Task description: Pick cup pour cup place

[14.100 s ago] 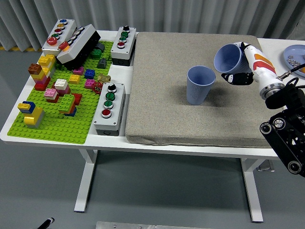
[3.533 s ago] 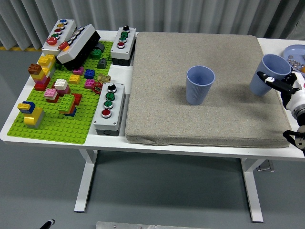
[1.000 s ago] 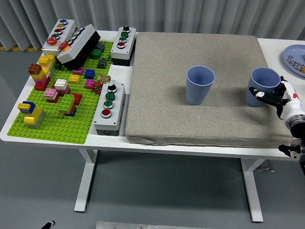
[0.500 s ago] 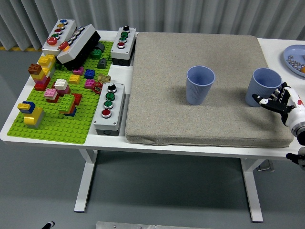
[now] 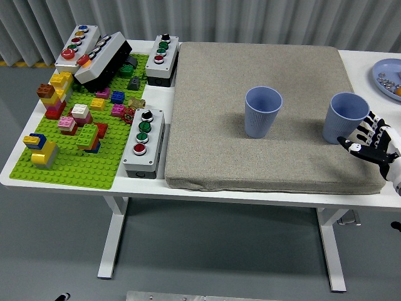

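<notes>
Two blue ribbed cups stand upright on the grey mat [image 5: 213, 125]. One cup [image 5: 262, 111] is near the mat's middle. The other cup [image 5: 344, 117] stands near the mat's right edge. My right hand [image 5: 368, 143] hovers at the picture's right edge, just right of and slightly below that cup, fingers spread and holding nothing, apart from the cup. What is inside the cups is not visible. The left arm is out of view.
A green baseplate [image 5: 72, 166] with several toy bricks fills the table's left side. Button boxes [image 5: 143, 141] stand along the mat's left edge and at the back left. A blue plate [image 5: 387, 74] with small items sits at the far right.
My right hand has let go of the right cup and drawn back toward the lower right. The cup stays standing on the mat.
</notes>
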Available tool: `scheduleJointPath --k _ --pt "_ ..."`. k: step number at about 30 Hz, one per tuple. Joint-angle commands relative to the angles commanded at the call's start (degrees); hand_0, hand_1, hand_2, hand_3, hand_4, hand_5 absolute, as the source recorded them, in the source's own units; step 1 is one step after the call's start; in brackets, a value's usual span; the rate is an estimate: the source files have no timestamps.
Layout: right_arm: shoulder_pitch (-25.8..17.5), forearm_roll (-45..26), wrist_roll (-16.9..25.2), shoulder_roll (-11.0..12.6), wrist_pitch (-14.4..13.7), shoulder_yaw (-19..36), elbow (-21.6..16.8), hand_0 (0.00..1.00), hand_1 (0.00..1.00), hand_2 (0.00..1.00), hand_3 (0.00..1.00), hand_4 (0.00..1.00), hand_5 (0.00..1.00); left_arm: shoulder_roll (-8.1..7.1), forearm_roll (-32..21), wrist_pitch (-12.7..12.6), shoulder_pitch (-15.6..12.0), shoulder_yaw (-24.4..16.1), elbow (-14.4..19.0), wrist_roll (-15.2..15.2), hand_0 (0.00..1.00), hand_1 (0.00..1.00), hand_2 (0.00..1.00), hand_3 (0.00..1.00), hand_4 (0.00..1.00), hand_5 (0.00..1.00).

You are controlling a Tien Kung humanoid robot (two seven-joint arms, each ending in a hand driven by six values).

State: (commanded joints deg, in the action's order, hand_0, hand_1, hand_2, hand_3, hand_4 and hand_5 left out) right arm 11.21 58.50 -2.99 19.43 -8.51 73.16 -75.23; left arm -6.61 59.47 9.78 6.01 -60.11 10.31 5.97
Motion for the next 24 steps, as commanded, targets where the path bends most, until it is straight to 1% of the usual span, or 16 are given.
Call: scheduleJointPath --k 4,8,12,18,21,24 --pt "-0.19 -0.21 0.08 -0.2 0.19 0.64 0.5 0.958 0.933 0.998 0.991 0.857 0.26 -0.03 -0.34 -0.01 -0.05 0.41 0.0 -0.05 0.839 0.812 0.88 0.787 0.623 0.998" --pt "-1.21 0.25 -0.12 0.11 0.19 1.51 -0.13 0.958 0.933 0.998 0.991 0.857 0.26 -0.04 -0.53 -0.09 -0.28 0.43 0.0 -0.15 0.839 0.812 0.88 0.787 0.623 0.998" --pt "-2.92 0.7 -0.28 0.57 0.23 2.34 -1.55 0.957 0.937 0.998 0.993 0.857 0.264 -0.02 -0.4 -0.18 -0.41 0.1 0.0 -0.22 0.84 0.811 0.88 0.787 0.623 0.998" --pt "-6.32 1.0 -0.62 2.05 0.33 3.92 -4.69 0.957 0.936 0.998 0.993 0.858 0.268 -0.11 -0.19 -0.16 -0.64 -0.26 0.0 -0.22 0.839 0.812 0.88 0.787 0.623 0.998" --pt "-6.51 0.99 -0.74 2.28 0.37 4.15 -5.35 0.957 0.936 0.998 0.993 0.858 0.268 -0.17 -0.21 -0.09 -0.59 -0.12 0.0 -0.18 0.839 0.812 0.88 0.787 0.623 0.998" --pt "-5.82 0.93 -0.94 2.22 0.48 4.39 -5.88 0.956 0.936 0.998 0.99 0.857 0.273 -0.25 -0.18 -0.07 -0.51 -0.08 0.0 -0.17 0.84 0.811 0.88 0.787 0.623 0.998"
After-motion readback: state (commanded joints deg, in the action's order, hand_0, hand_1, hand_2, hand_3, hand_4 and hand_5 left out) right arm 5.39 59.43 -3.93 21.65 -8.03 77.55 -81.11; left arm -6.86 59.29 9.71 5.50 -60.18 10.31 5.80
